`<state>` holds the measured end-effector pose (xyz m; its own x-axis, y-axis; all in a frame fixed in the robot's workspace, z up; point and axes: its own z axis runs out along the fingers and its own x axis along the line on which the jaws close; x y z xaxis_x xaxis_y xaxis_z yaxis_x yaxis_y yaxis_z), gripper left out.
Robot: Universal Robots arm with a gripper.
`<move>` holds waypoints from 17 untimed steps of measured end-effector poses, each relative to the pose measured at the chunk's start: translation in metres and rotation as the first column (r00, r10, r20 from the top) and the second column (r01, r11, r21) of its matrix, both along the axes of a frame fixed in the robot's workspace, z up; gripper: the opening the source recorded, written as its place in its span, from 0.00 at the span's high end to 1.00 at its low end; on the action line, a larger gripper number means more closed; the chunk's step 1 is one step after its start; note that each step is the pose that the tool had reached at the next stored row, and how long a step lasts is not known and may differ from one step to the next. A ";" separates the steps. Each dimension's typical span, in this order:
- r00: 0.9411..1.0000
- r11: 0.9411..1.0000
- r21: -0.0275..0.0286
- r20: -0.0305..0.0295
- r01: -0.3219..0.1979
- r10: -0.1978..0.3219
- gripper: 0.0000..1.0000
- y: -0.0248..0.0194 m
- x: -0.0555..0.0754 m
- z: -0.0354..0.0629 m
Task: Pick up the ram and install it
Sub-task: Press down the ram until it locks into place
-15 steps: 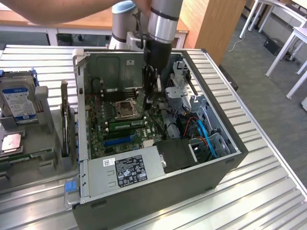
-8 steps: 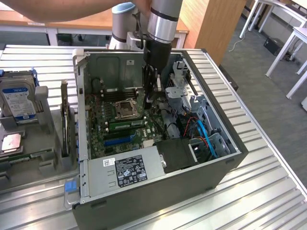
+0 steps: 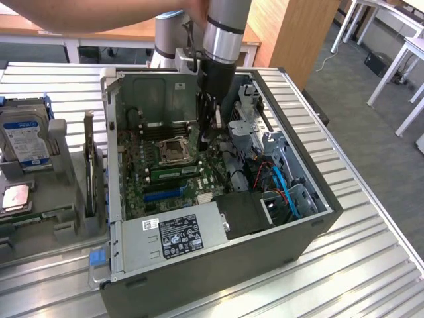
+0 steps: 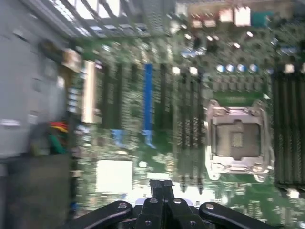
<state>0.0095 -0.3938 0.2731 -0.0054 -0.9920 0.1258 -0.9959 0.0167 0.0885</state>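
Green ram [image 3: 173, 173] half-hidden, seated.

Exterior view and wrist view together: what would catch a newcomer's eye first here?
The open computer case on the ribbed metal table, its green motherboard laid bare, dominates. The arm reaches down into the case, its gripper shut above the board near the silver CPU socket. A ram stick lies seated in a slot just below that socket in the exterior view, and a hard drive stands in a rack at the exterior view's left.

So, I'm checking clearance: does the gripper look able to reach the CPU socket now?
Probably yes: the gripper hangs inside the open case just beside the CPU socket, which lies uncovered with nothing between them.
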 end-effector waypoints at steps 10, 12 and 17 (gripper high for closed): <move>1.000 1.000 0.029 0.009 0.000 0.000 0.90 0.0092 0.003 -0.0130; 1.000 1.000 0.029 0.009 0.000 0.000 0.90 0.0092 0.003 -0.0130; 1.000 1.000 0.029 0.009 0.000 0.000 0.90 0.0092 0.003 -0.0130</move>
